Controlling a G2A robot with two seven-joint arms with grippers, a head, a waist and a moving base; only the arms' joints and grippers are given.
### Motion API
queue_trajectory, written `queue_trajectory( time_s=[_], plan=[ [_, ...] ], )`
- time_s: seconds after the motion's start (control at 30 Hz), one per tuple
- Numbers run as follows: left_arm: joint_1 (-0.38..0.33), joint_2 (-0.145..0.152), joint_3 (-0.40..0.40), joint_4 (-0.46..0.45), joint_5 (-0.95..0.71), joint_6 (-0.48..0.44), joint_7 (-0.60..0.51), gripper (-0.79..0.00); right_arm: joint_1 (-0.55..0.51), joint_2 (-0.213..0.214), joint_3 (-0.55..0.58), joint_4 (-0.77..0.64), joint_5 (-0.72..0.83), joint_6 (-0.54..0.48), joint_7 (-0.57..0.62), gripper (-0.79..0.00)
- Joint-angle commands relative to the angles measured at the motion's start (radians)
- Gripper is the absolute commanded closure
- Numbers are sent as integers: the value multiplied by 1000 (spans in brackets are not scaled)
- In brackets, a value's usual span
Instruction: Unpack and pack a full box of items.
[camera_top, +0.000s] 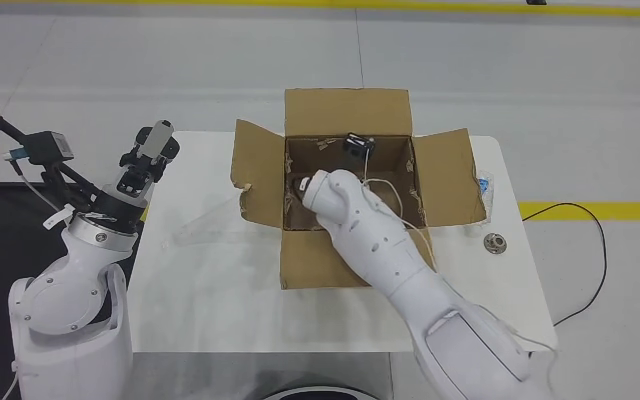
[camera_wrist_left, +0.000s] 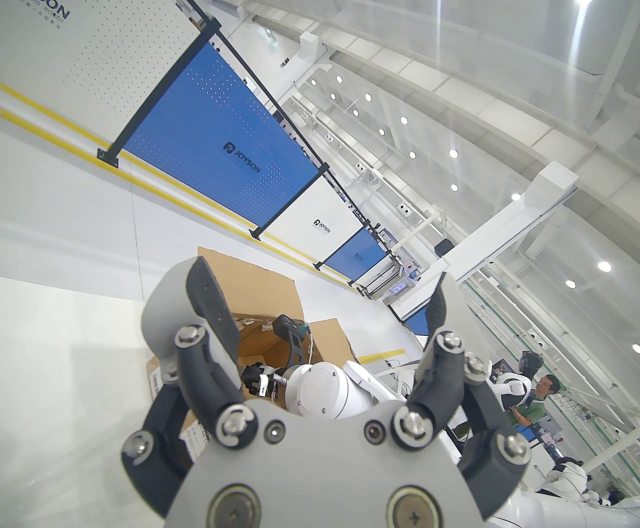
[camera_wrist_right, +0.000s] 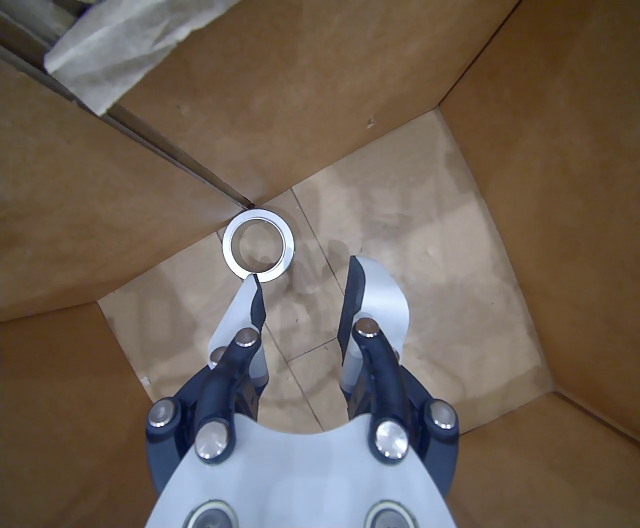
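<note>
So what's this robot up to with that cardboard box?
It's busy with the cardboard box on the table. The right pincer is down inside it, open, right by a metal ring lying on the box floor by the middle of one wall, not gripping it. The left pincer is open and empty, held up off to the side.

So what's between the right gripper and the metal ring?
Nothing: the right gripper's left fingertip reaches the near edge of the metal ring, per right wrist view.

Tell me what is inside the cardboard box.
A metal ring lies on the cardboard box floor by the middle of one wall, the open right gripper close by it. The gripper hides part of the floor.
</note>
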Motion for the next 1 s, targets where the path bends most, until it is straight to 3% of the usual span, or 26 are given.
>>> queue_trajectory(
  time_s=[0.0,0.67,0.93,0.97],
  plan=[
    [0,0,0,0,0,0,0,-785,4,-10,10,21,18,0,-32,-388],
    [0,0,0,0,0,0,0,-785,75,-105,53,253,128,-45,-230,-388],
    [0,0,0,0,0,0,0,-785,94,-130,50,315,119,-95,-274,-566],
    [0,0,0,0,0,0,0,-785,96,-131,51,319,118,-98,-281,-551]
  ],
)
